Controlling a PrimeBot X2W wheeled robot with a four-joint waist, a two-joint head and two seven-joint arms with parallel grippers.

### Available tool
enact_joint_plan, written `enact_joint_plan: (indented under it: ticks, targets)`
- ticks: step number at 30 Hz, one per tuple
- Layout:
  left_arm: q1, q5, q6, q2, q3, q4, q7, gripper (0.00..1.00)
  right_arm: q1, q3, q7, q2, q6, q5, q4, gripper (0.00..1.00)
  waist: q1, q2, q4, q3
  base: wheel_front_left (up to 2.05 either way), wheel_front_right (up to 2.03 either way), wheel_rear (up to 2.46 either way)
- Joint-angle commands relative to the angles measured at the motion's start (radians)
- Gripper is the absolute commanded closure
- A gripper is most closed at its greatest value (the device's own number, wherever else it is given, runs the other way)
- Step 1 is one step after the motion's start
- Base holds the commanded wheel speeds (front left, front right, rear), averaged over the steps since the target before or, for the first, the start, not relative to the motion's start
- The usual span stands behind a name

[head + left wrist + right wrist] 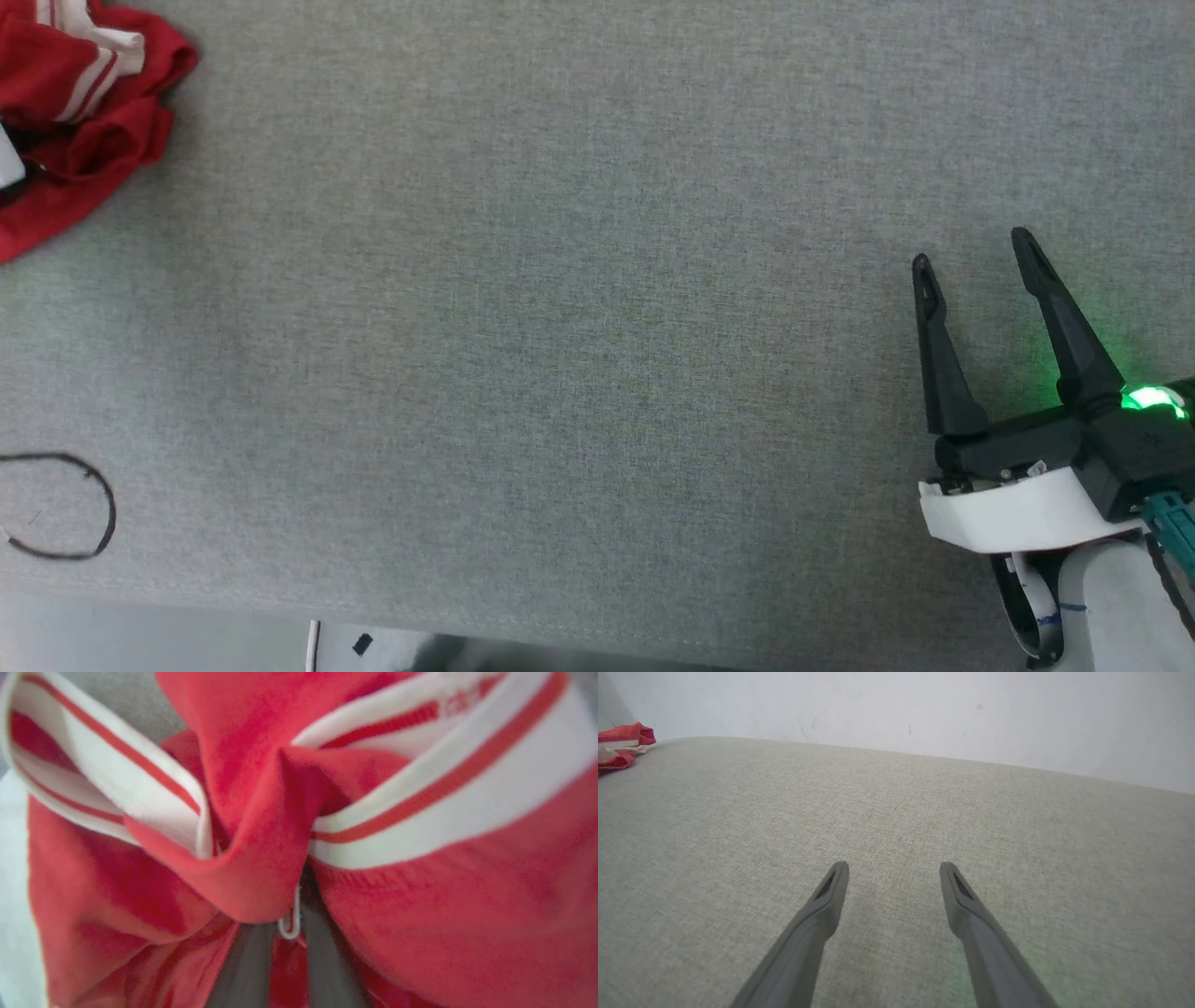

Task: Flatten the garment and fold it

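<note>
I am pinching the red jersey shirt [261, 858] in my left jaws, narrow with red cloth between them, so I can pull it out flat. It is lying bunched at the far left corner of the grey tabletop [597, 327]. My right jaws are waiting wide and empty by the right edge, well apart from it. A black cord loop [93, 509] is lying by the near left edge, maybe in the way.
</note>
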Motion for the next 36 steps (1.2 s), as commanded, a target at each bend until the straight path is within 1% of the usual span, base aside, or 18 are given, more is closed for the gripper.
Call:
enact_joint_plan:
  ticks: [1,5,9,10,12,16,21,25,29,31,36]
  targets:
    - [0.091,-0.010,-0.009,-0.068,-0.020,0.038,-0.031,1.00,-0.018,-0.006,-0.006,0.002,-0.002,-0.003,0.007,0.00,0.0003,0.0001,0.015,-0.035,0.00,0.00,0.00]
    - [0.086,-0.014,-0.010,-0.047,-0.012,0.009,-0.148,1.00,-0.021,-0.013,-0.011,0.003,-0.002,0.006,0.031,0.00,0.0003,0.0001,0.019,-0.099,0.00,0.00,0.00]
    - [0.070,-0.011,-0.011,-0.022,0.002,-0.021,-0.301,1.00,-0.015,-0.014,-0.020,0.003,-0.002,0.034,0.054,0.00,0.0003,0.0001,0.015,-0.183,0.00,0.00,0.00]
    - [0.070,-0.011,-0.011,-0.022,0.002,-0.021,-0.301,1.00,-0.015,-0.014,-0.020,0.003,-0.002,0.034,0.054,0.00,0.0003,0.0001,0.015,-0.183,0.00,0.00,0.00]
    - [0.065,0.004,-0.011,-0.007,-0.005,-0.042,-0.385,1.00,-0.008,-0.011,-0.024,0.003,-0.002,0.045,0.065,0.00,0.0003,0.0001,0.010,-0.229,0.00,0.00,0.00]
    - [0.063,0.018,-0.012,0.005,-0.050,-0.112,-0.538,1.00,0.013,-0.013,-0.029,0.003,-0.002,0.063,0.094,0.00,0.0003,0.0001,-0.001,-0.321,0.00,0.00,0.00]
    - [0.087,-0.008,-0.012,-0.008,-0.125,-0.236,-0.670,1.00,0.039,-0.021,-0.034,0.003,-0.002,0.079,0.125,0.00,0.0003,0.0001,-0.020,-0.425,0.00,0.00,0.00]
    - [0.123,-0.041,-0.012,-0.039,-0.192,-0.346,-0.716,1.00,0.055,-0.026,-0.035,0.003,-0.002,0.061,0.126,0.00,0.0003,0.0001,-0.043,-0.487,0.00,0.00,0.00]
    - [0.168,-0.071,-0.012,-0.083,-0.262,-0.451,-0.720,1.00,0.063,-0.050,-0.036,0.003,-0.002,0.043,0.120,0.00,0.0003,0.0001,-0.082,-0.530,0.00,0.00,0.00]
    - [0.188,-0.084,-0.012,-0.114,-0.288,-0.495,-0.720,1.00,0.067,-0.051,-0.032,0.003,-0.002,0.031,0.118,0.00,0.0003,0.0001,-0.107,-0.541,0.00,0.00,0.00]
    - [0.241,-0.099,-0.001,-0.219,-0.345,-0.591,-0.735,1.00,0.091,-0.046,-0.018,0.003,-0.002,0.009,0.112,0.00,0.0003,0.0001,-0.180,-0.542,0.00,0.00,0.00]
